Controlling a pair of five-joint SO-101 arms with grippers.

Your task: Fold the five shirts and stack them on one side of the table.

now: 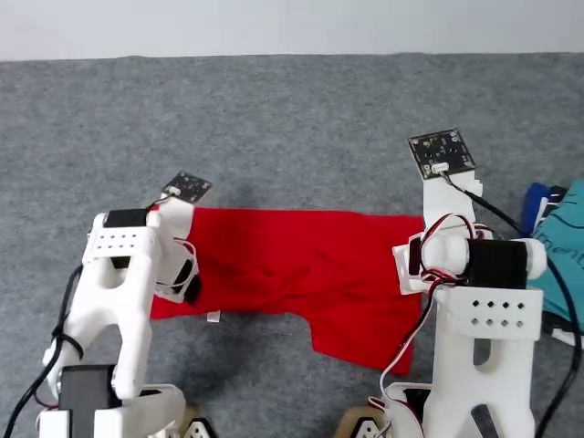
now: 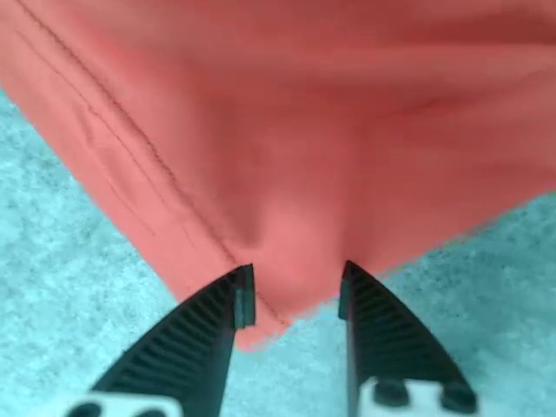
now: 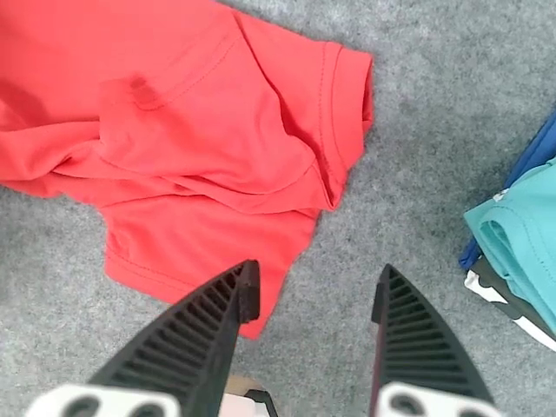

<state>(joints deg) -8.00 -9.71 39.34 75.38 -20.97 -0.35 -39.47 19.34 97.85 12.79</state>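
Red knit cloth, soft and rumpled, with stitched seams and hems, makes up the red shirt [image 1: 301, 274], which lies spread near the middle of the table [image 1: 292, 119]; the table's grey cover looks fuzzy like felt. In the high view the shirt's far edge runs fairly straight, while its near edge is bunched into creases and one flap reaches out toward the right arm's base. The left claw [image 2: 295, 282], with black ribbed tapering fingers [image 2: 200, 339] on a white plastic arm, is down at the shirt's left end. Its fingers stand apart with a corner of red cloth lying between them, and the cloth fills the gap without being pinched. The right claw [image 3: 318, 287], of the same make, hangs over bare grey cover just beside the shirt's right end. Its fingers are spread wide and grip nothing; one fingertip overlaps the hem of the lower flap, and the short sleeve [image 3: 343, 113] lies farther off. At the table's right edge, apart from the red shirt, sits a stack of folded shirts [image 1: 561, 246]: a teal shirt [image 3: 521, 234] on top, a blue shirt [image 3: 530, 156] showing behind it and a dark layer with white trim [image 3: 504, 300] underneath
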